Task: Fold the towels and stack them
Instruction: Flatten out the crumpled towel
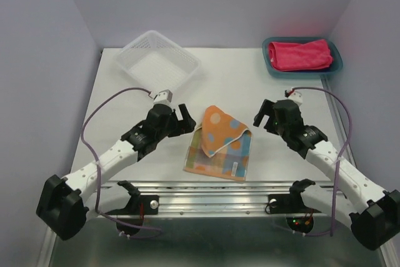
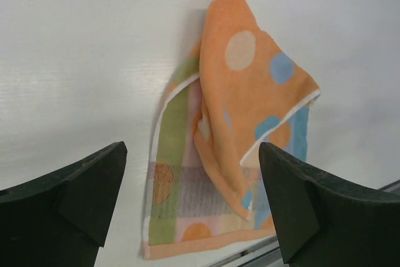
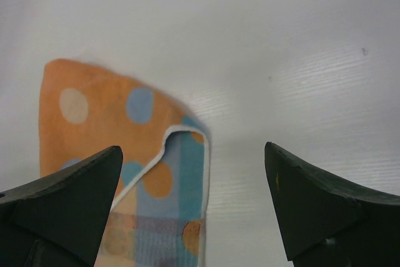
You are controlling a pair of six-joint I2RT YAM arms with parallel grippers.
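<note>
your left gripper point(image 1: 185, 115) and right gripper point(image 1: 264, 114) gape empty, so square the skewed flap on the soft orange spotted cloth towel point(image 1: 219, 143).

Overhead view faces down the table point(image 1: 237, 79); both close wrist views share the orange towel point(image 1: 220, 137).

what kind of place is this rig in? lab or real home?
Most likely a robot lab test cell, not a home: a white table boxed in by plain walls, two arms bolted to a metal rail, and staged props, a mesh basket, a teal tray and a patterned orange towel.
</note>
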